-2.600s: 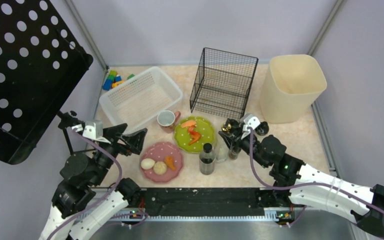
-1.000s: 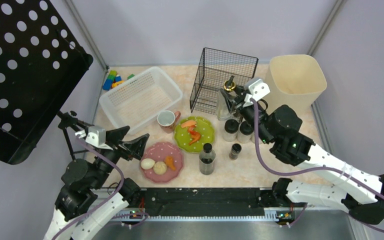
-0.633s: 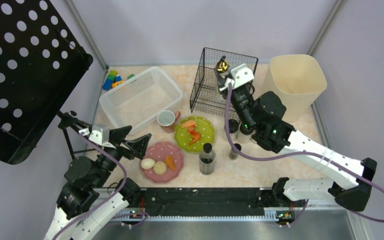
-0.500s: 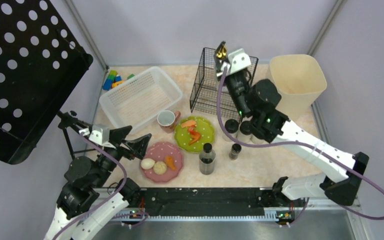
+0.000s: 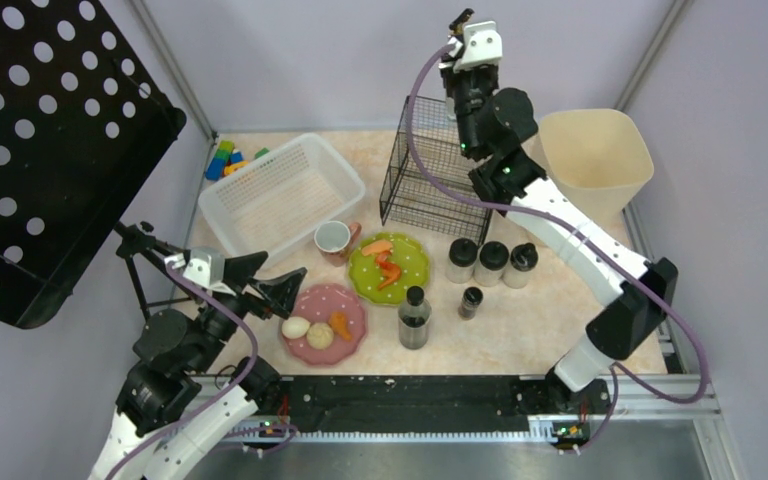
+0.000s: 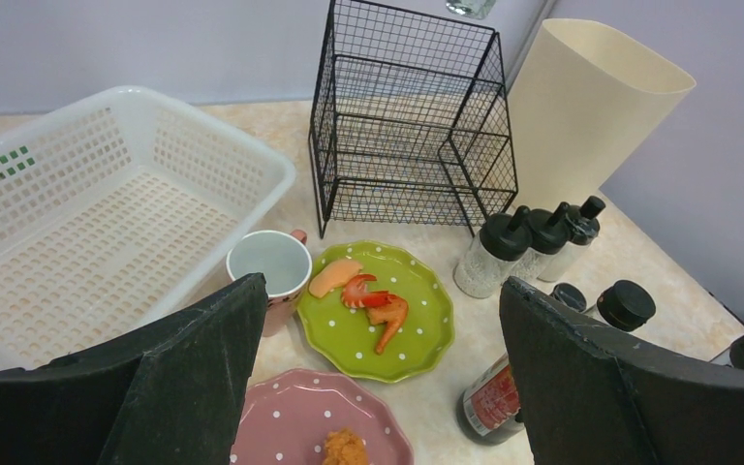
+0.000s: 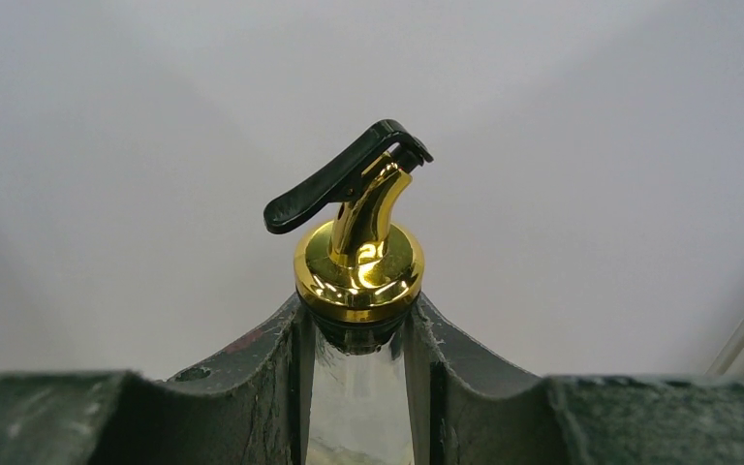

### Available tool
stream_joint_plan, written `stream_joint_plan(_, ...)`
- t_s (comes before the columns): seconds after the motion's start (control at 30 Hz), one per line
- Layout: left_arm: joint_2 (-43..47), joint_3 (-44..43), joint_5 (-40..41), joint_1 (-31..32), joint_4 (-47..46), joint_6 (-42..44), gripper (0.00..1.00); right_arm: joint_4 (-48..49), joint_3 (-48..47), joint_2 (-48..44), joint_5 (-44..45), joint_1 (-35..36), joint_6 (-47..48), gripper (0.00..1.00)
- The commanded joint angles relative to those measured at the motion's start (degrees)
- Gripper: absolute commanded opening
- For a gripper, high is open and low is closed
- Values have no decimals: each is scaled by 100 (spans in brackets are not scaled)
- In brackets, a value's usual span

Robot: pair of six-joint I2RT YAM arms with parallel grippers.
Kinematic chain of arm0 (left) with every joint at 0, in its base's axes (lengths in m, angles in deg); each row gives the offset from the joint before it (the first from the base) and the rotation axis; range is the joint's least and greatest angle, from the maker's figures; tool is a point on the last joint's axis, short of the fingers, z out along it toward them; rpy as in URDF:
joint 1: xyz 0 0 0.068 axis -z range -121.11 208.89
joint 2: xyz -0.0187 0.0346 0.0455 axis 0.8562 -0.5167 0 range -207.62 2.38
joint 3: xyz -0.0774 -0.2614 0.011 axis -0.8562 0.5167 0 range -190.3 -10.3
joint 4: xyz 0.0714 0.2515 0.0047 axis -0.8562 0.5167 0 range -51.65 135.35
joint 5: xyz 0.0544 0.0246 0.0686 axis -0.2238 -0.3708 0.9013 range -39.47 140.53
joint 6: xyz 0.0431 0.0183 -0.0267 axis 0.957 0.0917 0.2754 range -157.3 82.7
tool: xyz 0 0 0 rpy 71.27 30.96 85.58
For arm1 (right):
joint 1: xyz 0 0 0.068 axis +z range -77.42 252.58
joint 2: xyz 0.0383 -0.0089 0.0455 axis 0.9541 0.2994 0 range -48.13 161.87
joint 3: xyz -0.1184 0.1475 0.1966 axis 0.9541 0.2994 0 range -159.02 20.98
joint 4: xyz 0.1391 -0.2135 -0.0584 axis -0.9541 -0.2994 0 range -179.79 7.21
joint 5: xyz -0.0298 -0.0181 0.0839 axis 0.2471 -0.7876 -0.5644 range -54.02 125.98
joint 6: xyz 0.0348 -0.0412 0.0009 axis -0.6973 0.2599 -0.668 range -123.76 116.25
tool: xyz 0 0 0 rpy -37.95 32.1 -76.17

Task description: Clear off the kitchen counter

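Note:
My right gripper [image 5: 457,38] is raised high over the back of the black wire rack [image 5: 447,165]. It is shut on the neck of a clear glass bottle [image 7: 360,383] with a gold pourer [image 7: 359,260] and a black flip cap. The bottle's base shows at the top edge of the left wrist view [image 6: 469,6]. My left gripper [image 5: 265,280] hangs open and empty at the front left of the kitchen counter [image 5: 530,330], beside a pink plate [image 5: 326,322] with food. Ahead of its fingers lie a green plate [image 6: 376,310] and a mug [image 6: 269,266].
Three shakers [image 5: 490,263], a small jar [image 5: 471,301] and a dark bottle [image 5: 414,318] stand right of the plates. A white basket [image 5: 280,192] and toy blocks [image 5: 228,160] are at the back left, a beige bin [image 5: 590,170] at the back right, and a black perforated panel [image 5: 40,140] on the left.
My right arm has lifted the glass bottle from beside the shakers, up and back over the wire rack. The left arm has barely moved.

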Motion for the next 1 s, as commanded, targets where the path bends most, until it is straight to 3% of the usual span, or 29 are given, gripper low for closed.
stream_joint_plan(0.0, -111, 19, -80, -45, -217, 59, 94, 1114, -602, 276, -284, -172, -106, 0)
stream_joint_plan(0.37, -125, 27, -79, -79, -212, 68, 94, 605, -1225, 1045, -706, -807, -1501, 0)
stream_joint_plan(0.97, -169, 33, -114, -166, -208, 77, 94, 623, -1309, 1802, -892, -1046, -2304, 0)
